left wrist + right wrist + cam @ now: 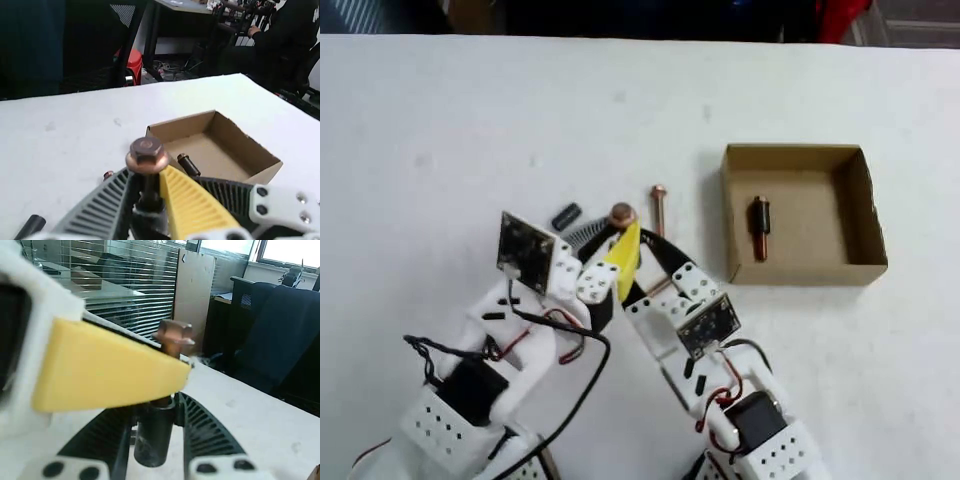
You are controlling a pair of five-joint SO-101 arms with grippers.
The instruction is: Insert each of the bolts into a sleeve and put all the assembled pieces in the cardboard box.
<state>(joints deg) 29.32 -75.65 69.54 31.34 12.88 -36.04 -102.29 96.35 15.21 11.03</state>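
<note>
Cardboard box (795,157) holds one assembled bolt-in-sleeve piece (759,228).

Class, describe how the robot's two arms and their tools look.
Both arms are white plastic with perforated housings, trailed by black and red cables; each wrist carries a dark square camera board. The left tool has one yellow ribbed finger and one grey; the right tool has black ribbed fingers.

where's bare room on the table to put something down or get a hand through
Free: the broad table stretch beyond the loose sleeve and cardboard box, and the box floor past the assembled piece. Crowded: where the left gripper and right gripper meet on the held bolt, with a loose bolt beside, close to the box.
</note>
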